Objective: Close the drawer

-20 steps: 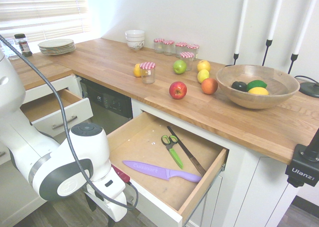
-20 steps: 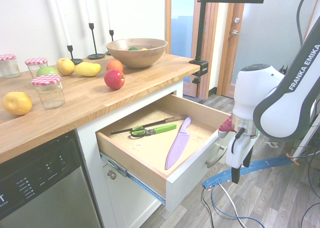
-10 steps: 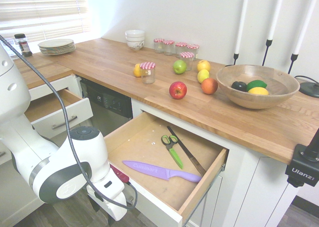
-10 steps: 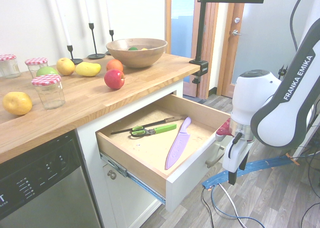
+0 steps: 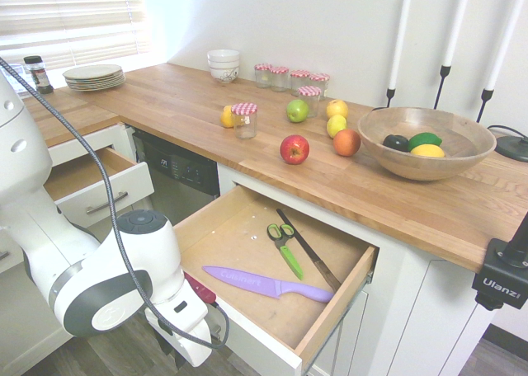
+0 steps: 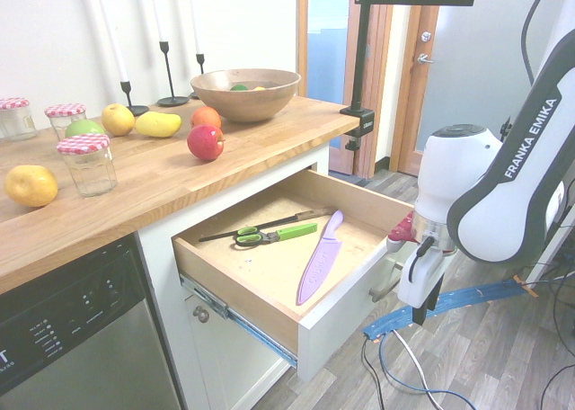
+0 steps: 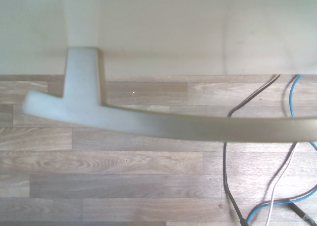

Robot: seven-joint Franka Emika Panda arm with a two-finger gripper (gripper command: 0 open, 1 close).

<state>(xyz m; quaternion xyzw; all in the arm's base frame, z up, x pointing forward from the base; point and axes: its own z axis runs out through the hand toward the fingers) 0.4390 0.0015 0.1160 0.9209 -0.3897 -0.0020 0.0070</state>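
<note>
- The drawer (image 6: pixel 296 275) stands wide open beside the pincer (image 6: pixel 424 309); finger state unclear.
- Stiff, sliding box; push its flat front near the silver handle (image 7: pixel 163 124).

Drawer (image 6: pixel 346 316) pulled far out, purple knife (image 6: pixel 321 257) and scissors (image 6: pixel 269 236) flat inside, cables on the floor (image 6: pixel 485 356) before its front
</note>
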